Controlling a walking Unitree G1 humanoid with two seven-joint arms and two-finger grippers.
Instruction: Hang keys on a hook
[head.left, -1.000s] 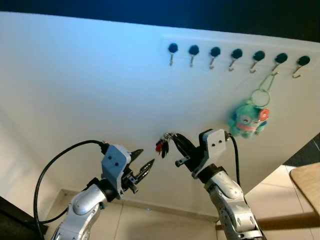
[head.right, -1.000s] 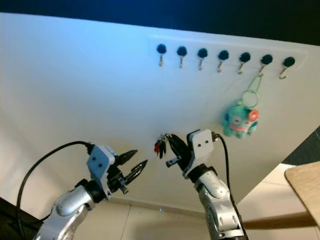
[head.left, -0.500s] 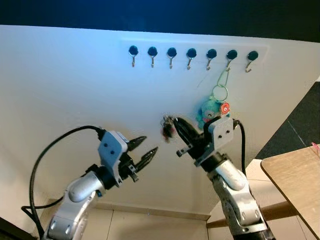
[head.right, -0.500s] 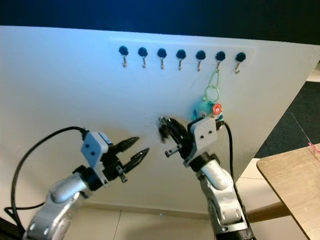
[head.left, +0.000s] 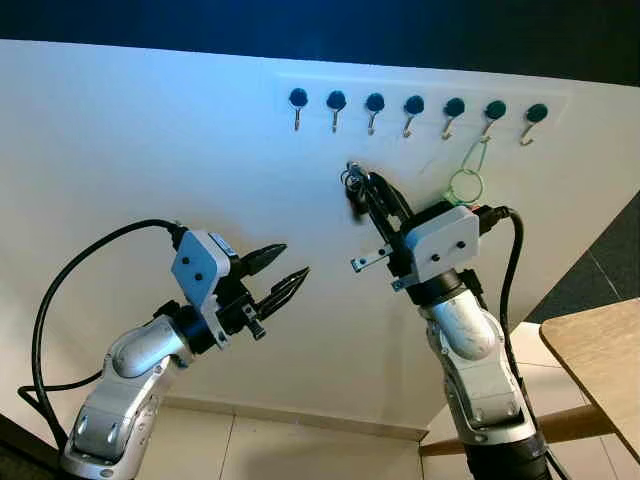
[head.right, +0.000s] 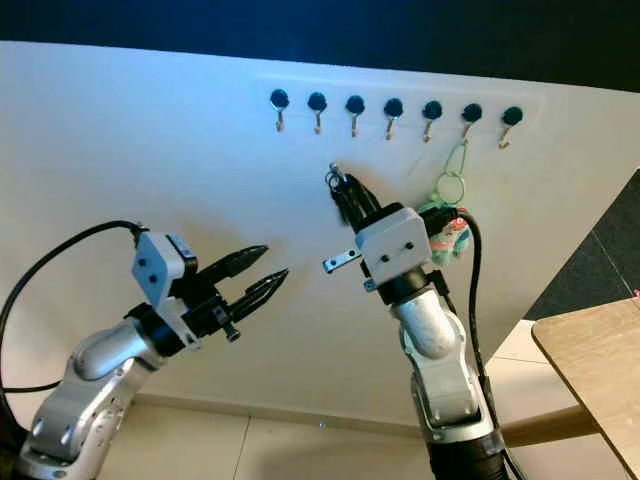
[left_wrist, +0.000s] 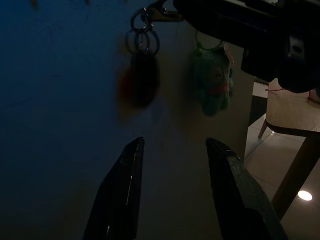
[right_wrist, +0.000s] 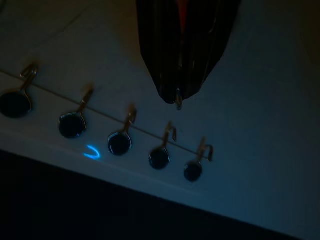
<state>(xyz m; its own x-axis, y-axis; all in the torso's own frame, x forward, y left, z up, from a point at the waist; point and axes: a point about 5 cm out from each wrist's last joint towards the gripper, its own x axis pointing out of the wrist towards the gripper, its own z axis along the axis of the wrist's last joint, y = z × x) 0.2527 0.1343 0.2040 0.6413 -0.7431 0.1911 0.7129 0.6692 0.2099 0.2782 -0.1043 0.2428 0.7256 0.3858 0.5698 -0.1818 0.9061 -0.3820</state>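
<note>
The right claw (head.left: 362, 185) is raised against the white wall (head.left: 150, 130), its two black fingers pressed together on a bunch of keys (left_wrist: 142, 75). The key rings and a dark reddish fob dangle from the fingertips, just below the row of hooks (head.left: 415, 112) and not yet on any of them. That row has seven small metal hooks with dark round bases, mounted high on the wall. The keys sit beneath the hooks toward the left end of the row. From the second hook from the right hangs a green ring (head.left: 465, 184) carrying a teal plush toy (left_wrist: 214, 85), partly hidden behind the right wrist. The left claw (head.left: 280, 280) hovers lower and well apart from the keys, its fingers (left_wrist: 120, 195) spread moderately with nothing between them, pointing toward the wall. A wooden bench (head.left: 600, 360) corner shows at the right edge.
</note>
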